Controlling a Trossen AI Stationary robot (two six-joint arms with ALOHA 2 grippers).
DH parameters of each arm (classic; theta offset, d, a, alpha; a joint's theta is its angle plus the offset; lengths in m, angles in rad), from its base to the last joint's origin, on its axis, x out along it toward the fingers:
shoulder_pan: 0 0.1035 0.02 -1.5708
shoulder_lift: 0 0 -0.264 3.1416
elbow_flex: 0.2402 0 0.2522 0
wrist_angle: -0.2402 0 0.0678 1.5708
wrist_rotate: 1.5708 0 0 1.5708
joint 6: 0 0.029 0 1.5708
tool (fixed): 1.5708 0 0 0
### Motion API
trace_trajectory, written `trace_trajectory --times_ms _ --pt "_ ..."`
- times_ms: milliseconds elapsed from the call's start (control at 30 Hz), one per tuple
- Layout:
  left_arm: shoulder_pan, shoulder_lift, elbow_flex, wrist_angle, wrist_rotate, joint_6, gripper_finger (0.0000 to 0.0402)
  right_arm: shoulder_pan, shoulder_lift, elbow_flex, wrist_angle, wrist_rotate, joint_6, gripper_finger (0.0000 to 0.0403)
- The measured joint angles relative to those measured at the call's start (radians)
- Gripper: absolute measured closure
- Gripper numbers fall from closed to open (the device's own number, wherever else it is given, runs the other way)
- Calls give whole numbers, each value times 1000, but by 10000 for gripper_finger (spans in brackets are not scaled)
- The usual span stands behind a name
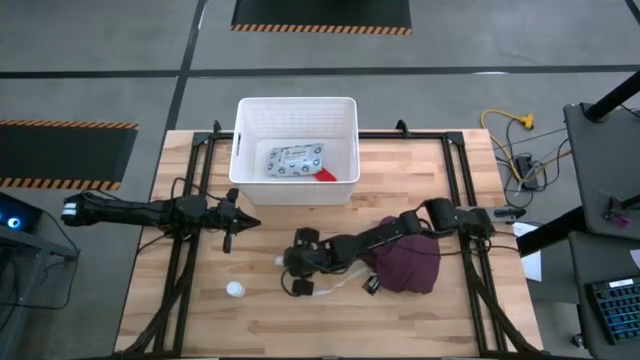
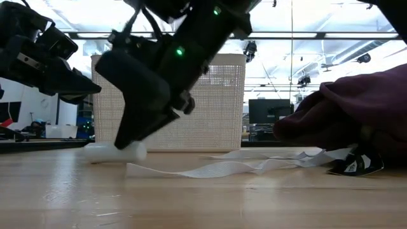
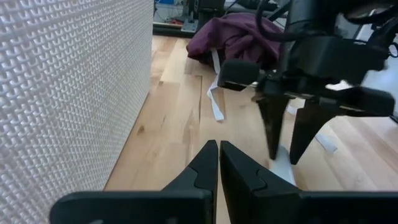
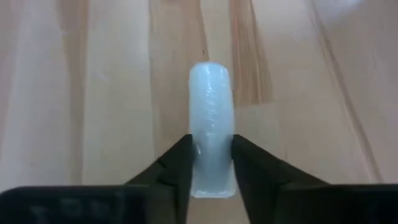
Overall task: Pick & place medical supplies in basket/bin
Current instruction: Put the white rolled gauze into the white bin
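Observation:
The short white cylinder lies on the table, and my right gripper is shut on it, in front of the white ribbed basket. The grey-green dotted packet and the red roll lie inside the basket. The small white round piece sits on the table near the front edge. My left gripper is shut and hovers left of the basket's near corner, touching nothing. My right gripper pinches the white cylinder by the end nearest the wrist, one finger on each of its long sides. The fingers slant down from above and from the table's right. The cylinder lies flat on the wood, pointing away from the fingers.
A maroon cloth is heaped under my right arm, with a small dark packet at its foot. A loose white strip trails across the table from it toward the cylinder. Bare wood lies between the basket and the grippers.

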Motion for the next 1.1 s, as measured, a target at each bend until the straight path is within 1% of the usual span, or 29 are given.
trace_trajectory --times_ms 167,267,467,600,633,733,867,1000,1100 --pt "0 0 0 0 0 0 402 -6 -12 87 -15 -1 -115 364" --pt "0 0 0 -1 0 0 402 -19 -19 185 -93 -1 -193 382" --pt "0 0 0 -1 0 0 402 -57 -19 414 -273 0 -292 389" --pt "0 0 0 -1 0 0 402 -82 -21 578 -395 1 -396 389" --pt "0 0 0 -1 0 0 402 -89 -26 600 -416 2 -422 389" --pt "0 0 0 -1 -1 0 402 -110 -100 550 -406 5 -473 390" --pt "0 0 0 -1 -1 0 402 -155 -168 527 -412 7 -481 390" --pt "0 0 0 0 -1 0 402 -225 -181 524 -413 55 -495 390" --pt "0 0 0 0 -2 0 402 -286 -181 522 -413 54 -496 390"
